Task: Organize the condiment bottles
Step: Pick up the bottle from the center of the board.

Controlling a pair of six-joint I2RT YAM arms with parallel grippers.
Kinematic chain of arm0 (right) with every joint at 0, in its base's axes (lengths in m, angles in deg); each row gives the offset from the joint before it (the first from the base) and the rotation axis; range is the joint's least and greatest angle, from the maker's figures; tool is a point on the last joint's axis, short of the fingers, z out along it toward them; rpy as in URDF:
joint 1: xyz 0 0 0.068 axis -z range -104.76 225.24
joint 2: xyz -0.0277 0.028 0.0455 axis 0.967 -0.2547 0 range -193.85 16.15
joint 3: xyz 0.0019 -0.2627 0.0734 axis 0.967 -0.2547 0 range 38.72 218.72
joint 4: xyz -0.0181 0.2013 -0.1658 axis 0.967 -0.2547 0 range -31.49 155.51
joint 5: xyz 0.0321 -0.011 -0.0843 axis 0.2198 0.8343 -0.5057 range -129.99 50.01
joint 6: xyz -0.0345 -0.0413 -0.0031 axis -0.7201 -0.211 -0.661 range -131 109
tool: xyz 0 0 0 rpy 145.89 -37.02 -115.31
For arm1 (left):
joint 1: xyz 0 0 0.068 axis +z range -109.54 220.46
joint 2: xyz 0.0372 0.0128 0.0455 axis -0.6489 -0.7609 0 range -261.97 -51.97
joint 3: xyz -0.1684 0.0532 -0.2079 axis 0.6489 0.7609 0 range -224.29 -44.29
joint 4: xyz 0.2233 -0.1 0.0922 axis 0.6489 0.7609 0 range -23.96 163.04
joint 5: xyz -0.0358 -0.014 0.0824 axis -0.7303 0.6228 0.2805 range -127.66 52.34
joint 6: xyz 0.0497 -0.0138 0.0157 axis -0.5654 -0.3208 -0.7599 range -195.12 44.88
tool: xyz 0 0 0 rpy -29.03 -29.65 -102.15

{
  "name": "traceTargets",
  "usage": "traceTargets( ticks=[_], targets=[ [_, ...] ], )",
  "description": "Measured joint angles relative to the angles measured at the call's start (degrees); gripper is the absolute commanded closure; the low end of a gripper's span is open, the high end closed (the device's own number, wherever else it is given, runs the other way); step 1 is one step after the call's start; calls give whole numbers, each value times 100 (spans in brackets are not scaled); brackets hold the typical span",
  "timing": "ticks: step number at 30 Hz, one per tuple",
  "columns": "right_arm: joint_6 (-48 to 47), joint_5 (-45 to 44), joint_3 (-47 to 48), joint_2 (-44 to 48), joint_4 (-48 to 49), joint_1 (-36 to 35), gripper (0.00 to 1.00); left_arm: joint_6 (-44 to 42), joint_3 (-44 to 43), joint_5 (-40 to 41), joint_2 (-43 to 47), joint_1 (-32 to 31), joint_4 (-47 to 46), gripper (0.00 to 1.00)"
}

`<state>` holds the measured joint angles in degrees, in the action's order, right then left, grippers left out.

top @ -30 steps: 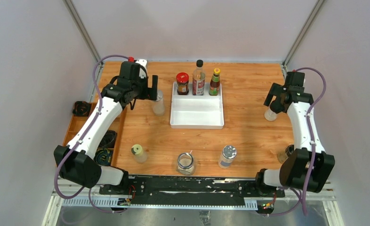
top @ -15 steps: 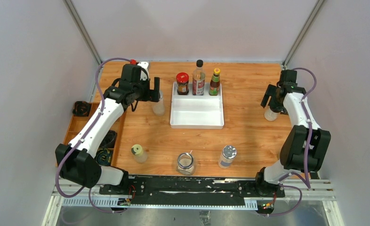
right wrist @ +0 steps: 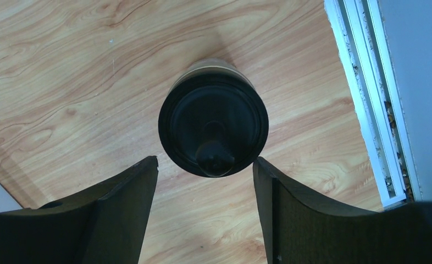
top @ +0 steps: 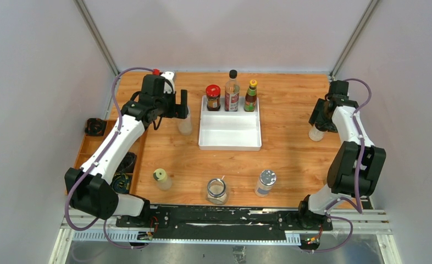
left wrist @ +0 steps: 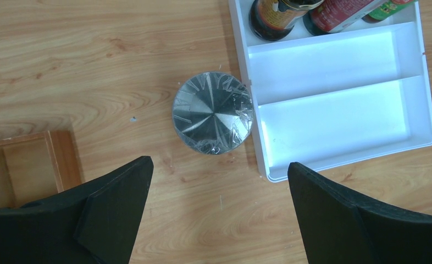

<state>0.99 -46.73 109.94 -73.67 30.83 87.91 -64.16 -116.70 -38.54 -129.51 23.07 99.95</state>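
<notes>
A white tray point(top: 230, 140) holds three condiment bottles in its back compartment: a red-capped jar point(top: 213, 97), a tall clear black-capped bottle point(top: 232, 91) and a yellow-capped bottle point(top: 250, 95). My left gripper point(left wrist: 218, 170) is open above a silver-capped jar point(left wrist: 212, 112), which stands just beyond its fingertips against the tray point(left wrist: 334, 115). My right gripper point(right wrist: 204, 164) is open, hanging over a black-capped bottle point(right wrist: 213, 131) whose near edge lies level with the fingertips. Near the front stand a yellow-capped bottle point(top: 161, 179), a glass jar point(top: 217, 190) and a silver-capped jar point(top: 265, 182).
A wooden side tray point(top: 87, 151) with black coiled cables point(top: 95, 126) sits at the table's left edge. A red connector sits on the left arm. The table's metal edge rail point(right wrist: 367, 82) runs close to the right of the black-capped bottle.
The right arm has folded back and settled over the black-capped bottle, its jaws narrowing. The left gripper has shifted slightly towards the silver-capped jar and stays wide.
</notes>
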Motion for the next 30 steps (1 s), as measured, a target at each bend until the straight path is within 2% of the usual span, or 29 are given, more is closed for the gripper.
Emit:
traceTargets(
  ticks=[12, 13, 16, 19, 30],
  targets=[
    [0, 7, 181, -358, 162, 94, 39, 0, 2, -48, -4, 0, -7, 1],
    [0, 9, 201, -378, 170, 96, 38, 0, 0, -50, -9, 0, -9, 1],
    [2, 13, 234, -422, 221, 98, 20, 0, 2, -70, -20, 0, -17, 1],
    [11, 37, 234, -455, 236, 98, 15, 0, 0, -109, -24, 0, -26, 1],
    [9, 74, 533, -647, 260, 101, 19, -2, 0, -151, -24, 0, -42, 2]
  ],
)
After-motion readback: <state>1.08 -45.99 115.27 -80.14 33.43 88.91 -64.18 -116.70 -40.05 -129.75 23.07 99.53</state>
